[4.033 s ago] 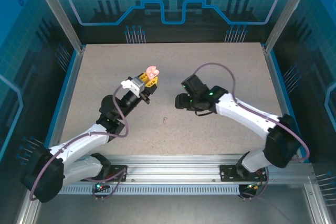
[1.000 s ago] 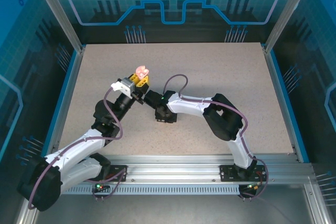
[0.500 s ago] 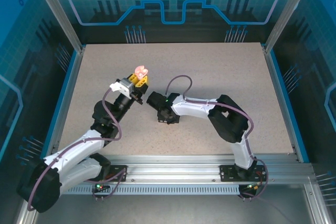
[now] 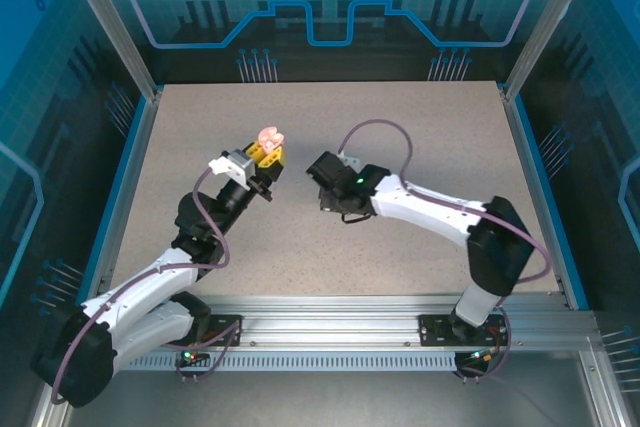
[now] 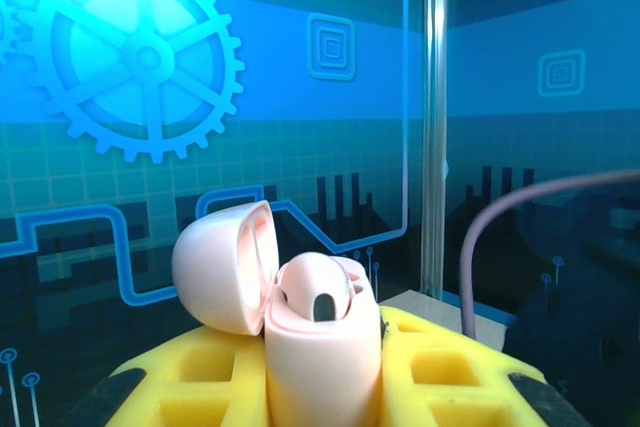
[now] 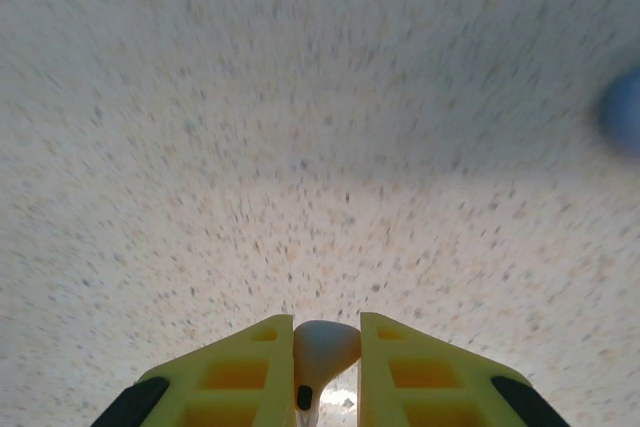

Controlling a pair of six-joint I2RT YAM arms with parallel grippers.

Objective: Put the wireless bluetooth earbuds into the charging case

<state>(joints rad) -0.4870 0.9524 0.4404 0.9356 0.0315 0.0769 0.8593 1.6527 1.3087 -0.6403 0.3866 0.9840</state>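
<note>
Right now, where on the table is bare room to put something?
Bare: the far strip of table behind both tools; the near patch between the arms. Crowded: the middle, where left tool, case and right tool stand close.

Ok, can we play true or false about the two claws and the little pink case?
1. The left claw holds a pink case. True.
2. The case's lid is shut. False: it is flipped open.
3. The right claw is empty. False: it pinches a pale earbud.
4. The right claw's fingers are yellow. True.
</note>
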